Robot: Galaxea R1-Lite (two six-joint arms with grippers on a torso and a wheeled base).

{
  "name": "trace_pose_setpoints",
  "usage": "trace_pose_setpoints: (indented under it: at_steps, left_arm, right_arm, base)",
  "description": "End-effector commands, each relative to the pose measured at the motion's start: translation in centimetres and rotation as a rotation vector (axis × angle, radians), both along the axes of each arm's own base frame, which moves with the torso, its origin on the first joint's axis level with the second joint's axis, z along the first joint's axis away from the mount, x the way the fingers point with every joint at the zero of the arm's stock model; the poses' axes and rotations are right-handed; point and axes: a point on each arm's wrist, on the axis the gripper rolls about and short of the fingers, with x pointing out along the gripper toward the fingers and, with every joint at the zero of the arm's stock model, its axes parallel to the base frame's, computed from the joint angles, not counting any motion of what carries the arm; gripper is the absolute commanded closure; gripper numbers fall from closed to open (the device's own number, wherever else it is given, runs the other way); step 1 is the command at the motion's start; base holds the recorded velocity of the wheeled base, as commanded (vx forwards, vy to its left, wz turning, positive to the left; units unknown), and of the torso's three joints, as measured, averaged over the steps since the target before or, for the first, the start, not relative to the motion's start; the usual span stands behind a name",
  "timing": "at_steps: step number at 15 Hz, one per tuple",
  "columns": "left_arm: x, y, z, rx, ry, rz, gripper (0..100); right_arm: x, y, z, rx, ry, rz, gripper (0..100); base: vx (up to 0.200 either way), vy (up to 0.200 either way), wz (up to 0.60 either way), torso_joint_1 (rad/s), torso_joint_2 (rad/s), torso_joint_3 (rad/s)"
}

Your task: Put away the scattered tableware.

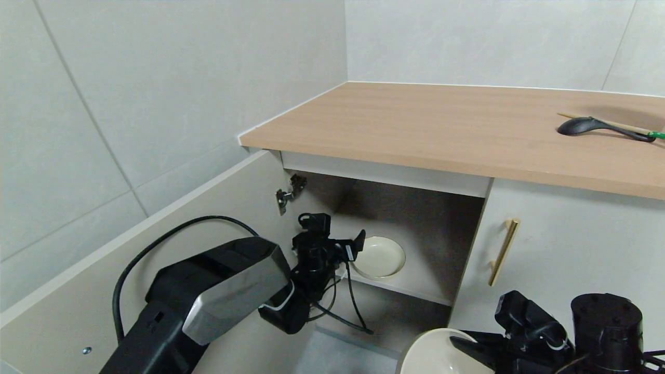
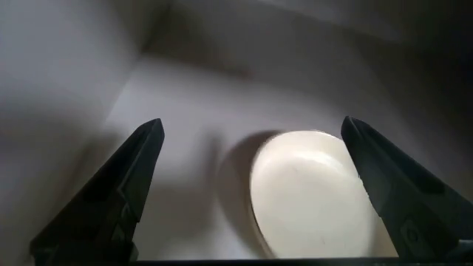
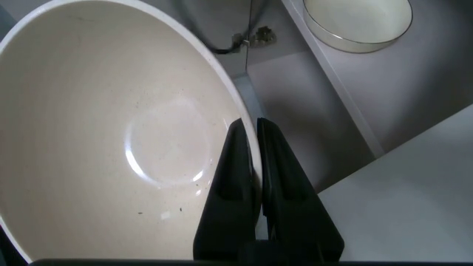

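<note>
Where the wooden counter (image 1: 441, 130) overhangs the open cabinet (image 1: 415, 218), I see my right gripper (image 3: 251, 129) pinching the rim of a big cream bowl (image 3: 111, 133), my left gripper (image 2: 251, 125) spread wide before the smaller dish (image 1: 378, 257) on the shelf (image 1: 421, 285); a black ladle (image 1: 582, 125) lies up top.

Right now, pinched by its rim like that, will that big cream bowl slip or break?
Probably stiff: the bowl shows no bending though the right gripper pinches only its rim. Its glossy glaze looks slippery, so it could slide. It looks ceramic, likely heavy and breakable if dropped.
</note>
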Motion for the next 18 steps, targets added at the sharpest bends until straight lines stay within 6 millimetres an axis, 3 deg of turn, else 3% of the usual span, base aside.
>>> trace_pose_setpoints:
  at_steps: [1, 3, 5, 9, 11, 16, 18]
  left_arm:
    - [-5.0, -0.1, 2.0, 0.031, -0.025, -0.100, 0]
    - [-8.7, 0.3, 2.2, 0.062, 0.012, -0.144, 0]
    - [-12.4, 0.4, 3.9, 0.087, 0.051, -0.177, 0]
    - [-17.8, 0.9, 7.4, 0.141, 0.031, -0.169, 0]
    - [-19.9, 1.5, 8.8, 0.171, 0.010, -0.182, 0]
    - [-22.3, 2.8, 10.8, 0.274, -0.061, -0.148, 0]
    - [-25.5, 5.1, 13.4, 0.337, -0.152, -0.191, 0]
  right_arm:
    - [0.0, 0.0, 0.1, 0.003, -0.004, 0.001, 100]
    - [0.1, 0.0, 0.1, 0.003, -0.005, 0.000, 100]
    - [-0.1, -0.1, 0.6, 0.014, -0.025, 0.000, 100]
    - [-0.2, -0.4, 1.5, 0.035, -0.063, -0.012, 100]
    - [-0.3, -0.4, 1.9, 0.045, -0.079, -0.012, 100]
    - [-0.4, -0.5, 2.0, 0.046, -0.083, -0.014, 100]
    - [-0.4, -0.5, 2.1, 0.054, -0.078, -0.048, 100]
  base:
    - [0.000, 0.000, 0.00, 0.000, 0.00, 0.000]
    - [0.000, 0.000, 0.00, 0.000, 0.00, 0.000]
    - [0.000, 0.000, 0.00, 0.000, 0.00, 0.000]
    - [0.000, 0.000, 0.00, 0.000, 0.00, 0.000]
    - [0.000, 0.000, 0.00, 0.000, 0.00, 0.000]
    - [0.000, 0.000, 0.00, 0.000, 0.00, 0.000]
    - [0.000, 0.000, 0.00, 0.000, 0.00, 0.000]
